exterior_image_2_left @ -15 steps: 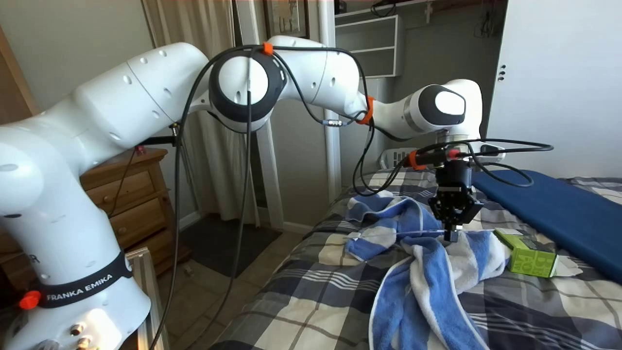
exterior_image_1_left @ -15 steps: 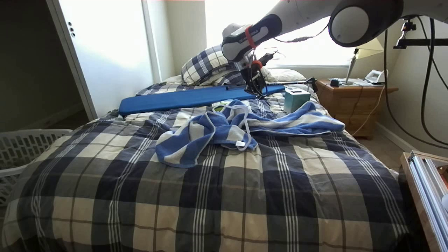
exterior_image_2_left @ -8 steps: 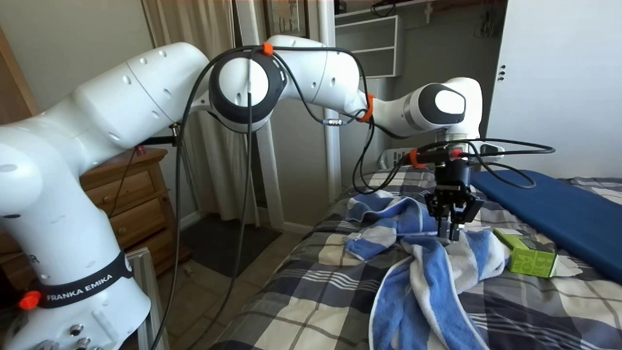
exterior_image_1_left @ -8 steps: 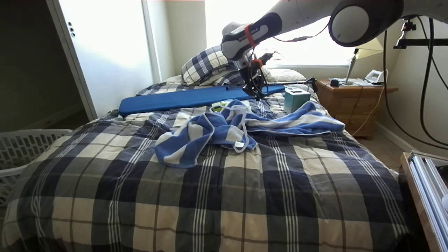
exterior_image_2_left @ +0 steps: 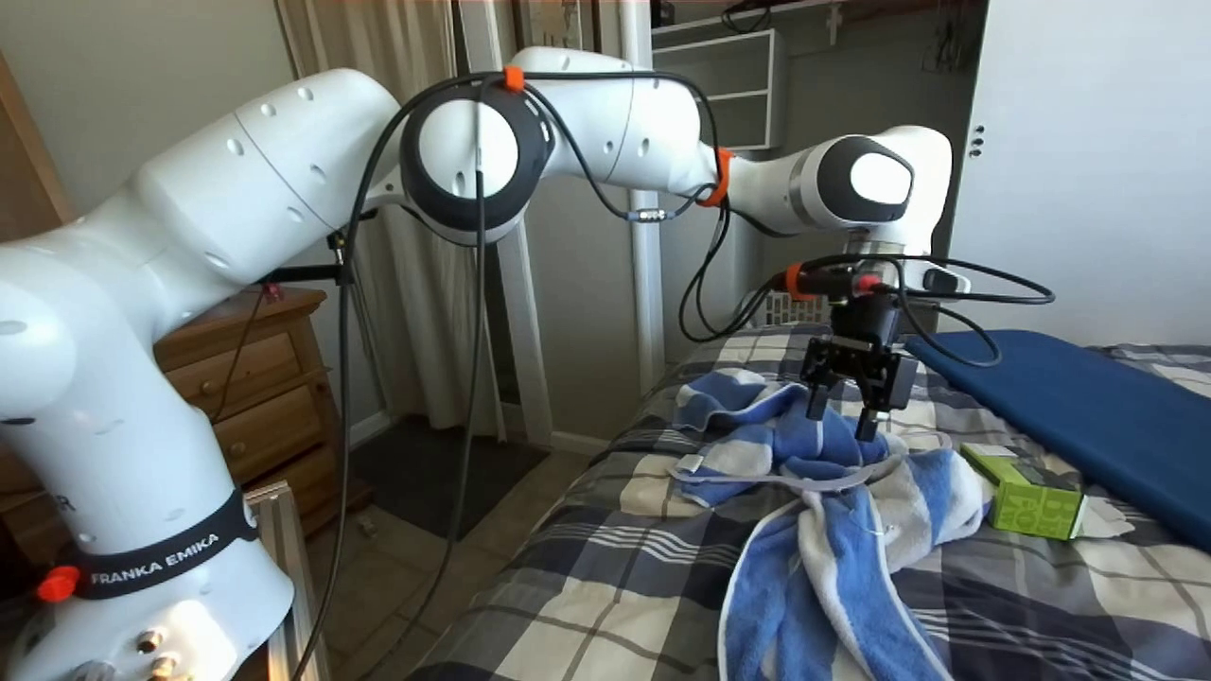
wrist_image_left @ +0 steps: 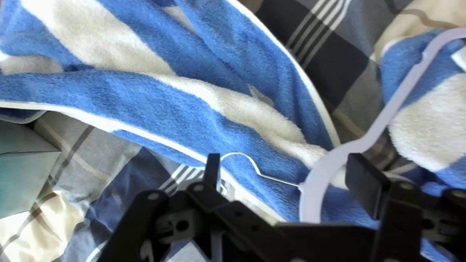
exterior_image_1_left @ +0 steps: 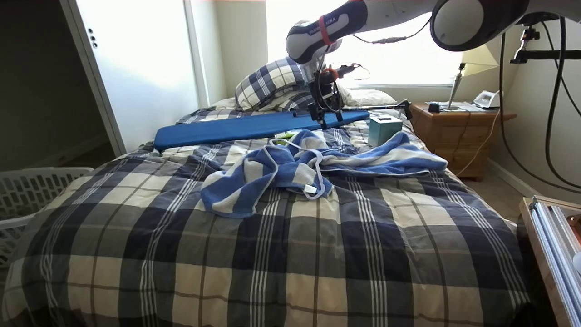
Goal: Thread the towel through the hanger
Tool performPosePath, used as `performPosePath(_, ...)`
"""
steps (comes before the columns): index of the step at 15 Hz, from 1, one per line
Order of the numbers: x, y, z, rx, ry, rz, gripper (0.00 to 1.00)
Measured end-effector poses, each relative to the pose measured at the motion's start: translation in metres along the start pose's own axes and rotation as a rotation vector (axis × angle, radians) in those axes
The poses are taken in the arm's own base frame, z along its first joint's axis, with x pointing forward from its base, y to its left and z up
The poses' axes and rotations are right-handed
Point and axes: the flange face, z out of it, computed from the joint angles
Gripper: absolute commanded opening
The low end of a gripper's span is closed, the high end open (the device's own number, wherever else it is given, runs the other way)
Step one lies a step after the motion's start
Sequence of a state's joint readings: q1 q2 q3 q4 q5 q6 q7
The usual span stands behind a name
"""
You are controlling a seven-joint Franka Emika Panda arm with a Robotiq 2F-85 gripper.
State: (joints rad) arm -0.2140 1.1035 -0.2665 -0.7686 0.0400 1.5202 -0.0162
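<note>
basket (exterior_image_1_left: 45,171): white, 9 o'clock in an exterior view, cut off by frame edge
blue board (exterior_image_1_left: 254,128): 11 o'clock in an exterior view, bit covered by pincer (exterior_image_1_left: 331,120)
towel (exterior_image_1_left: 290,170): bunched on bed (exterior_image_1_left: 290,263), mid-frame in an exterior view
green box (exterior_image_2_left: 1036,506): print readable-ish in an exterior view, 3 o'clock of towel
hanger (wrist_image_left: 324,171): on towel; wire hook (wrist_image_left: 276,178) clear in wrist view, points 10 o'clock, tip lost near a finger (wrist_image_left: 212,171); towel through it: can't tell
pincer: released, spread wide, above towel
teal box (exterior_image_1_left: 385,131): 2 o'clock of towel in an exterior view; cut off, 9 o'clock, wrist view
</note>
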Motion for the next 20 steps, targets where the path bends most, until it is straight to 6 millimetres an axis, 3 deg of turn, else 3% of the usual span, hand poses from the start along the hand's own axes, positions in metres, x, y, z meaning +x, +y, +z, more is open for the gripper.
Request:
performPosePath(5,-0.013,-0.052,-0.036,0.226,0.022,-0.1,1.0)
performPosePath(7,-0.016,-0.073,-0.04,0.287,0.022,-0.148,1.0)
performPosePath(9,-0.016,-0.076,-0.04,0.302,0.021,-0.16,1.0)
performPosePath(14,-0.016,-0.072,-0.038,0.313,0.02,-0.176,1.0)
performPosePath(16,-0.016,-0.085,-0.032,0.312,0.014,-0.238,1.0)
performPosePath(20,-0.009,-0.123,0.003,0.295,0.008,-0.382,1.0)
